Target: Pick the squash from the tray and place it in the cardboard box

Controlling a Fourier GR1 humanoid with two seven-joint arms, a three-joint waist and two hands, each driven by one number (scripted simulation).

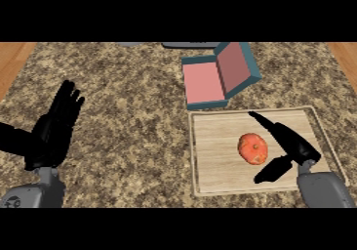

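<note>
Orange-red rounded squash (253,148) near the centre of the pale wooden tray (210,180). The right hand (291,142), open with fingers straight, lies just beside its right flank, gripping nothing. The left hand (55,129) rests open near the left edge of the speckled counter (138,97). Risk: an off-centre closure may roll the squash away before it reaches the teal, pink-lined cardboard box (210,83).

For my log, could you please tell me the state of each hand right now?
Left hand: open, resting at the view's left.
Right hand: open beside the rounded orange-red squash on the flat wooden tray, not holding it.
</note>
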